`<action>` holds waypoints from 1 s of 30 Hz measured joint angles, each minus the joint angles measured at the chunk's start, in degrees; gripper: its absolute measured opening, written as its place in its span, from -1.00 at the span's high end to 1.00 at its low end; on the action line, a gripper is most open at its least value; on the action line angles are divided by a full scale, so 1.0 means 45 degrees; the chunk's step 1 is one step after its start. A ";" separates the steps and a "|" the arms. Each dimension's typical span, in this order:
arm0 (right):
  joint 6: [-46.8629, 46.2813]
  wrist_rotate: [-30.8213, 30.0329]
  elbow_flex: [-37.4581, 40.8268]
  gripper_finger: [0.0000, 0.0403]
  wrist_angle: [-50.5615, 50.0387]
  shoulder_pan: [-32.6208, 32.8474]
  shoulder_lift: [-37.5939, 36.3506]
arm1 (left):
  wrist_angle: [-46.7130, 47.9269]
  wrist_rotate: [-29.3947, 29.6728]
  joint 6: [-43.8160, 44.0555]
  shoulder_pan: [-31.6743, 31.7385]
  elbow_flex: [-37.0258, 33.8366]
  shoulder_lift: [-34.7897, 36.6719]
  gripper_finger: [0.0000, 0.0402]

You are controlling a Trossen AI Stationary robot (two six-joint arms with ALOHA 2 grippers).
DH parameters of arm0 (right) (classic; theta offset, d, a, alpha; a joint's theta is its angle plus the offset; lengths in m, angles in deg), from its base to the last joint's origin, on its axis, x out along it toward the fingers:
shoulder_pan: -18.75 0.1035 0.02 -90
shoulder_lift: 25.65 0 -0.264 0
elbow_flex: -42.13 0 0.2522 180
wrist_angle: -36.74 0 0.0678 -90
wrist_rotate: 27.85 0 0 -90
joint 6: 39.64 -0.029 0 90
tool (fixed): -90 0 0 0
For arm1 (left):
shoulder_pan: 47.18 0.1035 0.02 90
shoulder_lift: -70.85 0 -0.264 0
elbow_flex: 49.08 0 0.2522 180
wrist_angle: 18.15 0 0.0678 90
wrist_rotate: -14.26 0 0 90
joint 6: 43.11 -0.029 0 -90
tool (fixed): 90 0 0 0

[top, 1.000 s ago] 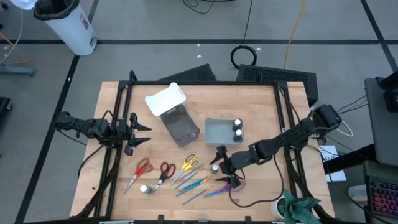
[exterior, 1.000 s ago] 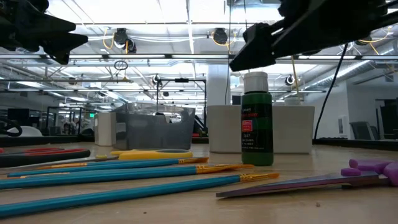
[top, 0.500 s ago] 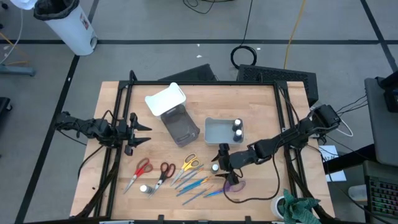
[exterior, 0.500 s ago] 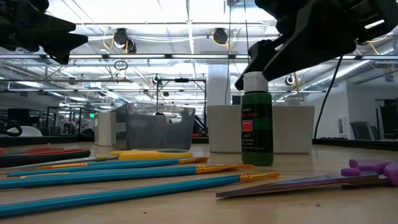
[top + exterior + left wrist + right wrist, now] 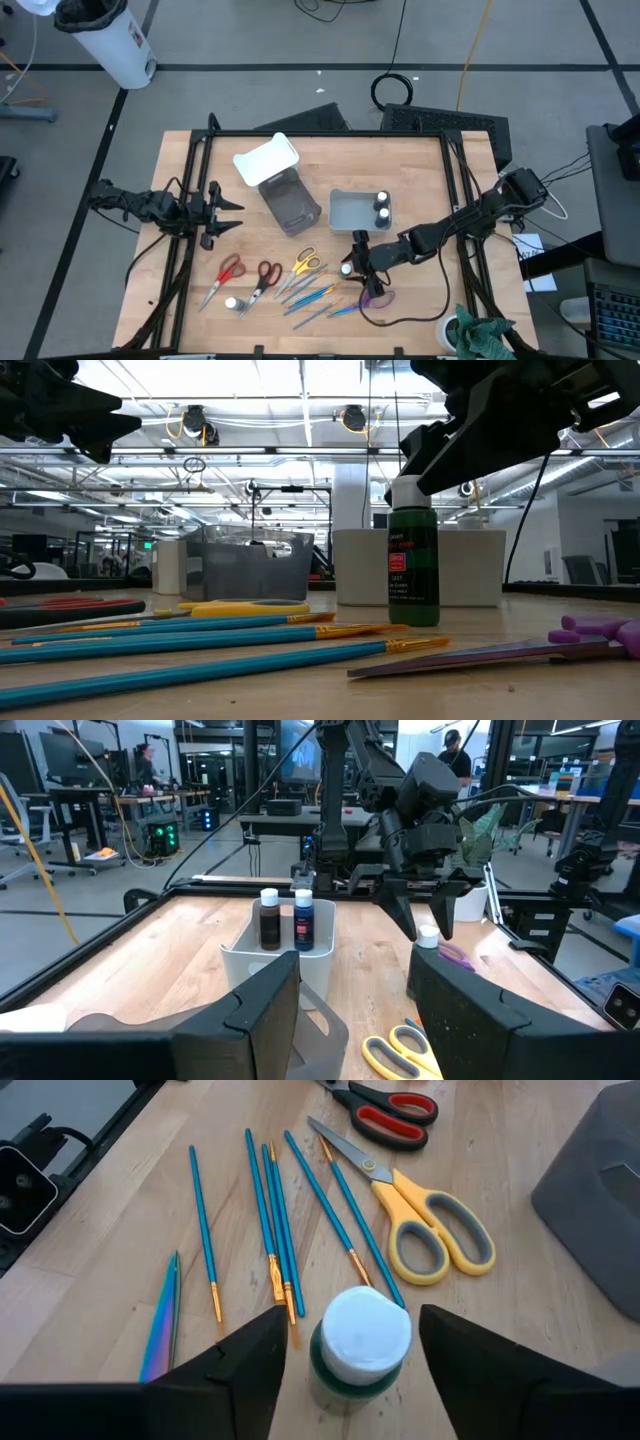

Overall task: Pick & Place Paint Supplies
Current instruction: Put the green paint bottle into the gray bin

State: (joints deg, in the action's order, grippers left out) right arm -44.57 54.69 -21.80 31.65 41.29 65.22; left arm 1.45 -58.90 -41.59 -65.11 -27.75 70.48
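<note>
A green paint bottle with a white cap [image 5: 365, 1335] stands upright on the table near the brushes, also clear in the low view [image 5: 413, 560]. My right gripper [image 5: 350, 1320] is open and hangs over it from above, one finger on each side of the cap with a gap to each. Two more bottles [image 5: 382, 206] stand in the light grey bin [image 5: 345, 212]. A fourth bottle [image 5: 232, 303] lies near the red scissors [image 5: 228, 270]. Teal brushes [image 5: 312, 295], yellow scissors [image 5: 305, 263] and purple scissors [image 5: 375, 297] lie flat. My left gripper [image 5: 228, 215] waits open at the table's left.
A dark grey bin [image 5: 290, 205] and a white container [image 5: 266, 160] sit at the table's far middle. A second pair of red-handled scissors [image 5: 265, 272] lies beside the first. A black cable loops near the purple scissors. Bare wood shows at the far right.
My right gripper has come down and shifted slightly toward the table's left, over the green bottle, so its fingers now stand beside the white cap. It has partly closed. The bottle has not moved.
</note>
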 joint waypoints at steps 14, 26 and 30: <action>0.0000 0.0000 0.0005 0.27 0.0010 -0.0005 0.0000 | 0.0000 0.0003 0.0000 0.0002 0.0000 -0.0003 0.00; 0.0002 0.0010 0.0017 0.45 -0.0025 -0.0005 -0.0105 | 0.0000 0.0004 0.0000 0.0000 0.0000 -0.0003 0.00; 0.0005 0.0015 0.0019 0.42 0.0111 -0.0015 -0.0284 | 0.0000 0.0002 0.0000 0.0002 0.0000 -0.0003 0.00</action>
State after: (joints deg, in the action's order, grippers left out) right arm -44.55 54.75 -21.72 32.15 41.23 63.95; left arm 1.45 -58.89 -41.59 -65.10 -27.75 70.47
